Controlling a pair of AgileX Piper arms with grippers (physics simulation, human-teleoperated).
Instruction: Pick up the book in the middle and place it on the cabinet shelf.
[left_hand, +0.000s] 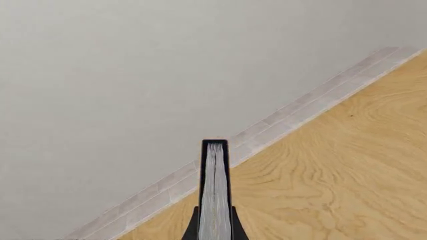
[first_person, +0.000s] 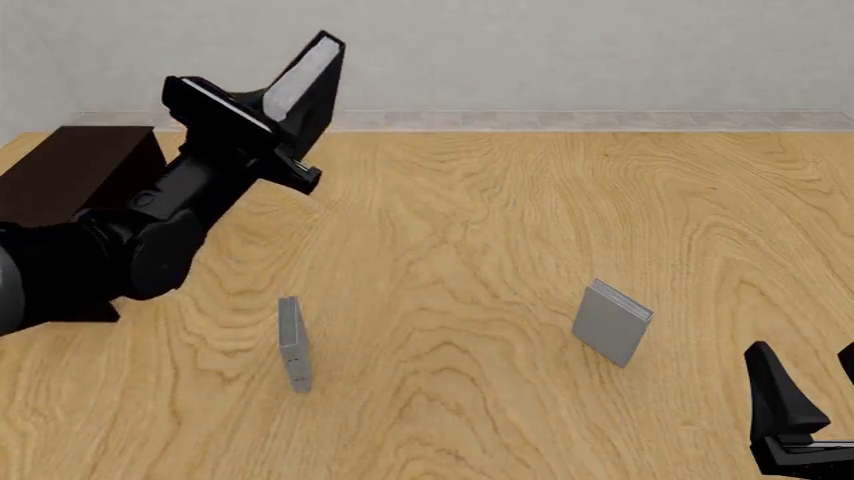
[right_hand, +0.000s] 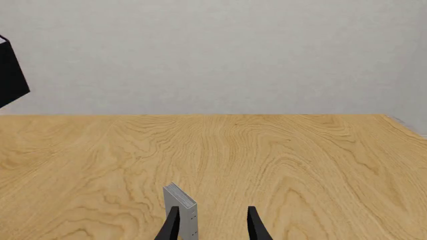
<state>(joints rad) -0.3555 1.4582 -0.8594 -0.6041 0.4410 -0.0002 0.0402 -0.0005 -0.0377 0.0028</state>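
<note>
- High above the bench's far left part: the book, clamped in the left gripper, lifted clear of the wood and tilted, white page edges facing up and away.
- Just left of and below that: the cabinet shelf at the bench's far left edge, partly hidden by the arm; left arm by far the nearer, so a short carry leftward and down judged enough.
- Long axis of the book running out along the jaws, both covers pinched near the base.
- Thick black hardcover, matte; cabinet dark brown-black, flat-topped, boxy.
- Bench pale wood with swirling grain.
- Nearer on the bench: thin grey book standing upright, small light-grey book also upright, well apart.
- Near right corner: right gripper idle, jaws apart, holding nothing.
</note>
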